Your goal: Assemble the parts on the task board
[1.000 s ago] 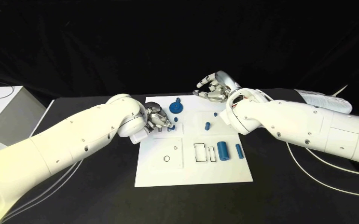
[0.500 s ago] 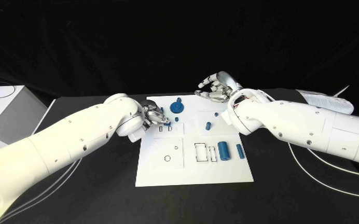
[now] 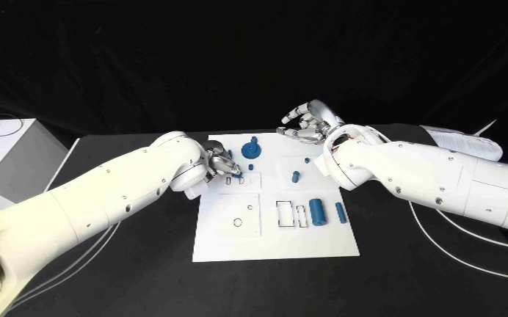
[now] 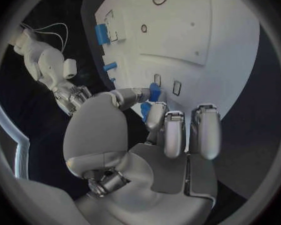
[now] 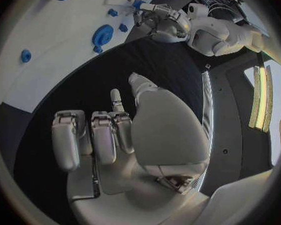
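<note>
Black counter (image 3: 127, 273) is carrying the white task board (image 3: 273, 240). Left hand (image 3: 222, 166) is pinching a small blue part (image 4: 154, 91) over 2 small slots (image 4: 166, 83). Right hand (image 3: 306, 124) is hovering empty, fingers loosely curled apart. Blue cylinders (image 3: 316, 208) and a gear (image 3: 252, 150) are lying loose, so most assembly seems left.

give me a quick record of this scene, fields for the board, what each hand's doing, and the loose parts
board: white task board, centre of black table
left hand: pinching a small blue part over the board's small rectangular slots
right hand: raised off the table behind the board's far edge, fingers curled, holding nothing
loose parts: two blue cylinders lying on the board's right side; blue round part near the far edge
</note>
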`<state>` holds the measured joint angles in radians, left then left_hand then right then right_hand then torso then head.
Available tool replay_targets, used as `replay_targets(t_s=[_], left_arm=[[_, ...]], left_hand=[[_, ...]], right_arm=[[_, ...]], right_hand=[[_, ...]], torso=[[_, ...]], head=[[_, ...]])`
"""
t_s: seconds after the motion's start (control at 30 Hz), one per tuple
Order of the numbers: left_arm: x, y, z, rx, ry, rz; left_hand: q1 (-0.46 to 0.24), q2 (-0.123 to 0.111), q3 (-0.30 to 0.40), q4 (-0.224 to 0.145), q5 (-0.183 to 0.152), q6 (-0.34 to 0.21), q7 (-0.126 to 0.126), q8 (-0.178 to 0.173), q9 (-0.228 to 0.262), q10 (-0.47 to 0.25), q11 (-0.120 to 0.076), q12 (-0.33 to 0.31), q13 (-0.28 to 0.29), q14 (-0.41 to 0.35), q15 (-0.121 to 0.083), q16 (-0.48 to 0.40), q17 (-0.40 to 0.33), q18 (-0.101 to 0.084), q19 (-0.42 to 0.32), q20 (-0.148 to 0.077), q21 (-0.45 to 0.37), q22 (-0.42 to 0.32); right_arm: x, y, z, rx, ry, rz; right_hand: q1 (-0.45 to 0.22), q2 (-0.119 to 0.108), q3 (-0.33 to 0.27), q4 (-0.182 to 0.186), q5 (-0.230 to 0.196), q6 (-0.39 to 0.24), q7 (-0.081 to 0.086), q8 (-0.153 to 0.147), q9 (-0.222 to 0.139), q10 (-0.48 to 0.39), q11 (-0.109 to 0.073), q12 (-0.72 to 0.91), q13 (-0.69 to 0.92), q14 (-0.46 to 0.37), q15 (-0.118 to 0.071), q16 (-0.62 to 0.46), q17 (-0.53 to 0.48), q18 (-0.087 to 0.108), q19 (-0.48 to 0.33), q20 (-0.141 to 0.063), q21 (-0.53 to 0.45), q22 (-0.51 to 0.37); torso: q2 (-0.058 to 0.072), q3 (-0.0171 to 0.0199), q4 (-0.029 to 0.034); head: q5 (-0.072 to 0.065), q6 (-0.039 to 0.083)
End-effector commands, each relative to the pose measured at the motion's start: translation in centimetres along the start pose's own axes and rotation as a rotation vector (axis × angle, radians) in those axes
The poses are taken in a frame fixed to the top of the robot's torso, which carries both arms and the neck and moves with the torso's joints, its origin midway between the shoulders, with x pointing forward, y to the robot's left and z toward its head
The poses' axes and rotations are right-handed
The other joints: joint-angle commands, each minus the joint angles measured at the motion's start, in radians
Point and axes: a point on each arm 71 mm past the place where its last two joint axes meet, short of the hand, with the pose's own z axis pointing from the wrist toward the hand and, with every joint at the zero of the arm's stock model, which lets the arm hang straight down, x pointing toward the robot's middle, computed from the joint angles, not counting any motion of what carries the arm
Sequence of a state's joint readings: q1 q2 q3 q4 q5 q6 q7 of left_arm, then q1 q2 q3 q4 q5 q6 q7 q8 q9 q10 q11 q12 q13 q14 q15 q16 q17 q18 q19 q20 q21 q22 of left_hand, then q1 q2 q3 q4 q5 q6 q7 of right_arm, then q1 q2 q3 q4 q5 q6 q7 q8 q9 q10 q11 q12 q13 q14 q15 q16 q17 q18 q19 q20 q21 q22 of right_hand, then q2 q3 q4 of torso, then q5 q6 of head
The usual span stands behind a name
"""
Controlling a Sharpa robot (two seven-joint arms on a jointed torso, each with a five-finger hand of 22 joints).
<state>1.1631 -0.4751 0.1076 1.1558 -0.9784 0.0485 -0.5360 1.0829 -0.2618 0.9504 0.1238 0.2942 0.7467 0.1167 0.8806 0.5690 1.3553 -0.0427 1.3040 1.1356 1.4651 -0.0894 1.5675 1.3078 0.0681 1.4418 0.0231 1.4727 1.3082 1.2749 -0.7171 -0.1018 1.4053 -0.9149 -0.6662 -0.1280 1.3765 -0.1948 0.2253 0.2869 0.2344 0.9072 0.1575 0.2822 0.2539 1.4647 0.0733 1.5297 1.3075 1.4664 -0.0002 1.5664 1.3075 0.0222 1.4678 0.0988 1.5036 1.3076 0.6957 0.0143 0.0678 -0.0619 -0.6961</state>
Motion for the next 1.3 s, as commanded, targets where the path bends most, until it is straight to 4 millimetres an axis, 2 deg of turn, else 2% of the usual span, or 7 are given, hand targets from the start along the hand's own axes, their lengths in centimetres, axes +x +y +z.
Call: replay_targets(t_s=[0.03, 0.47, 1.0, 1.3], left_arm=[[0.13, -0.27, 0.08, 0.0, -0.018, 0.02], [0.7, -0.35, 0.22, -0.005, 0.004, 0.041], [0.86, -0.23, 0.18, -0.011, 0.029, 0.056], [1.11, -0.33, 0.19, -0.014, 0.049, 0.072]], left_hand=[[0.002, 0.009, 0.027, -0.034, 0.003, 0.104, -0.099, 0.075, 0.303, 0.002, -0.005, 0.001, 0.001, 0.106, -0.008, 0.003, 0.263, -0.014, 0.0, -0.008, 0.005, 0.006], [-0.006, 0.012, 0.013, -0.032, 0.01, 0.126, -0.107, 0.083, 0.313, 0.013, -0.013, 0.005, 0.012, 0.106, -0.014, 0.003, 0.263, -0.016, 0.004, -0.013, 0.007, 0.013], [-0.014, 0.041, -0.024, -0.022, 0.004, 0.157, -0.12, 0.09, 0.325, 0.025, -0.023, 0.004, 0.019, 0.106, -0.023, 0.003, 0.263, -0.017, 0.008, -0.021, 0.008, 0.017], [-0.012, 0.046, -0.028, -0.023, 0.002, 0.158, -0.12, 0.089, 0.326, 0.025, -0.023, 0.002, 0.018, 0.106, -0.024, 0.003, 0.263, -0.017, 0.008, -0.022, 0.008, 0.019]], right_arm=[[0.14, 0.09, 0.0, -0.009, 0.013, -0.006], [0.15, 0.04, -0.03, -0.007, 0.013, -0.006], [0.07, -0.04, -0.05, -0.005, 0.012, -0.006], [0.11, -0.07, -0.06, -0.005, 0.014, -0.006]], right_hand=[[-0.01, -0.001, 0.0, 0.001, 0.004, -0.009, 0.002, 0.003, 0.002, 0.059, 0.004, 0.001, 0.227, 0.102, 0.002, 0.001, 0.255, 0.0, 0.067, 0.005, -0.005, 0.192], [-0.012, -0.001, 0.0, 0.001, 0.005, -0.009, 0.002, 0.003, 0.002, 0.06, 0.004, 0.001, 0.227, 0.102, 0.003, 0.001, 0.254, 0.0, 0.066, 0.005, -0.006, 0.191], [-0.012, -0.001, 0.0, 0.001, 0.005, -0.009, 0.002, 0.003, 0.002, 0.06, 0.004, 0.001, 0.227, 0.102, 0.003, 0.001, 0.254, 0.0, 0.066, 0.005, -0.006, 0.191], [-0.016, 0.0, -0.001, 0.001, 0.007, -0.01, 0.002, 0.004, 0.003, 0.059, 0.004, 0.0, 0.227, 0.102, 0.003, 0.001, 0.254, 0.001, 0.066, 0.005, -0.007, 0.19]], torso=[[0.0, 0.0, -0.0007], [0.001, -0.0001, -0.0002], [0.001, -0.0007, 0.0003], [0.002, -0.0007, 0.0]], head=[[0.001, 0.0], [0.0, -0.002], [-0.001, -0.007], [-0.001, -0.009]])
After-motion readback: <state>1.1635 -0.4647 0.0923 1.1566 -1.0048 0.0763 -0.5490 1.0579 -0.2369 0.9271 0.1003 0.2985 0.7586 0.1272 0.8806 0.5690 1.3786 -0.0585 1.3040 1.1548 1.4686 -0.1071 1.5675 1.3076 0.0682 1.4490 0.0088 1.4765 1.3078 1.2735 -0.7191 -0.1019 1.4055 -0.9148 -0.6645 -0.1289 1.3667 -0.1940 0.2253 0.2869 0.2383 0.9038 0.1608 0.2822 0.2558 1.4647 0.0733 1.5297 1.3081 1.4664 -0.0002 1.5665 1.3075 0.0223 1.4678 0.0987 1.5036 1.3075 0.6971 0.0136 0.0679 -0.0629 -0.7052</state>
